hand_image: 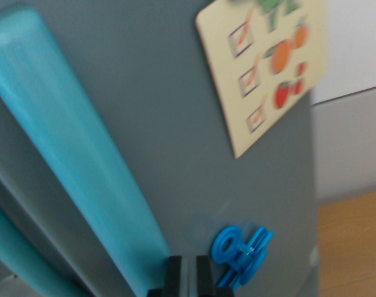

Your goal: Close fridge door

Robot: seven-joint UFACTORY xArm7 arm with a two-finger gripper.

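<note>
A: Claw [188,277] first. What shows?

B: Only two dark finger [173,273] tips at the bottom edge, upright, side by side, with a narrow grey strip between them. Nothing visible in that strip. Released or clenched, I cannot tell; too little of it is in frame.

A: Contact?

B: The tips sit right against the lower part of the grey door [175,124], or just in front of it. Blur stops me from calling it touching.

A: Door position?

B: It fills most of the frame, tilted in the wrist view, top leaning left. Its right edge runs down the frame on the right. Whether it is shut or ajar I cannot tell from this close.

A: Nearest things to the claw?

B: Just right of the tips, a blue clip [240,255], plastic, with a round ring end, lying on the door face. Just left, the foot of a long teal handle [76,154], which runs up and left to the top corner. A second teal bar [18,260] shows low at the left edge.

A: Farther out?

B: Upper right on the door, a cream card [262,68] with checkboxes, red ticks, an orange and red fruit. Beyond the door's right edge, a pale wall [355,49] above and wood floor [355,247] below.
</note>
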